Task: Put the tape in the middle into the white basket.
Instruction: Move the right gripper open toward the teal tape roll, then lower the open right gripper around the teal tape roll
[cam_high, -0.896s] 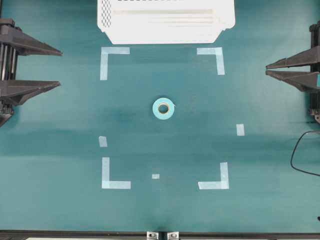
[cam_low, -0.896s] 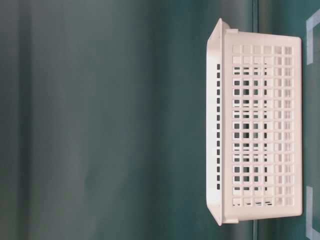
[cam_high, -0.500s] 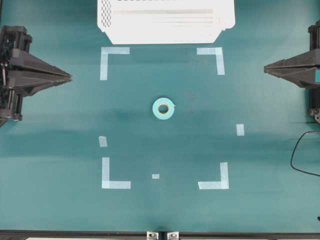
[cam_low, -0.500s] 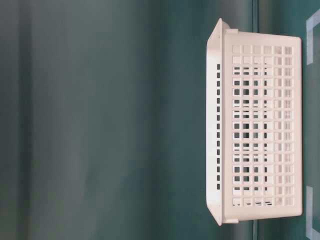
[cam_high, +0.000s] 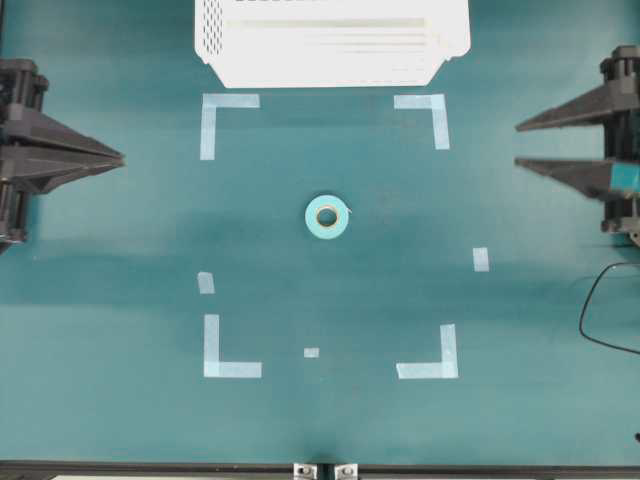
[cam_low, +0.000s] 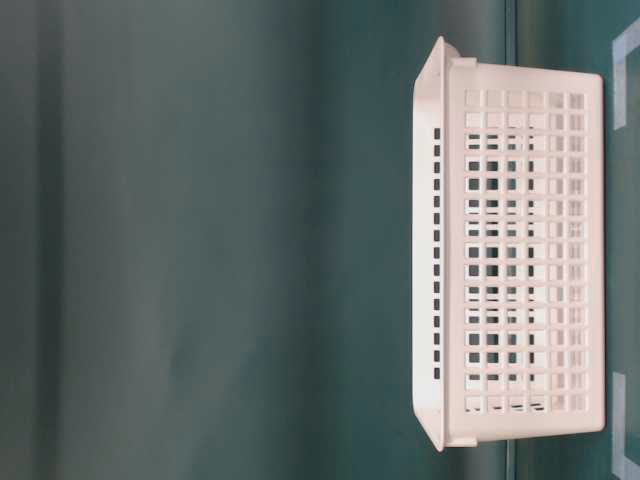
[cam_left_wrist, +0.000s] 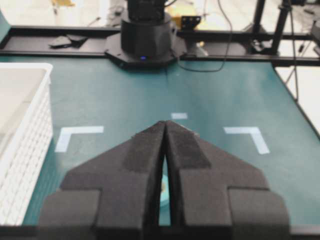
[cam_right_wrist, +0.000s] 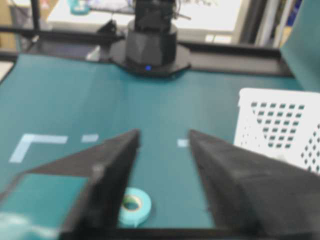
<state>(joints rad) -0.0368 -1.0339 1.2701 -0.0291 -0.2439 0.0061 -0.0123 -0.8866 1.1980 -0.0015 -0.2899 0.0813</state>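
Note:
The teal tape lies flat on the green table, in the middle of the marked square. The white basket stands at the far edge, and its mesh side shows on the right of the table-level view. My left gripper is shut at the left edge, far from the roll. In its wrist view the closed fingers hide all but a sliver of the tape, with the basket to the left. My right gripper stands open at the right edge. Its wrist view shows the tape low between the open gripper fingers and the basket on the right.
Pale-blue corner marks and short strips frame the middle of the table. A black cable loops at the right edge. Each wrist view shows the opposite arm's black base at the table's far side.
The left gripper's fingers closed together and its tips then drew back leftward. The right gripper narrowed, then spread wide open and edged toward the middle. Tape and basket have not moved.

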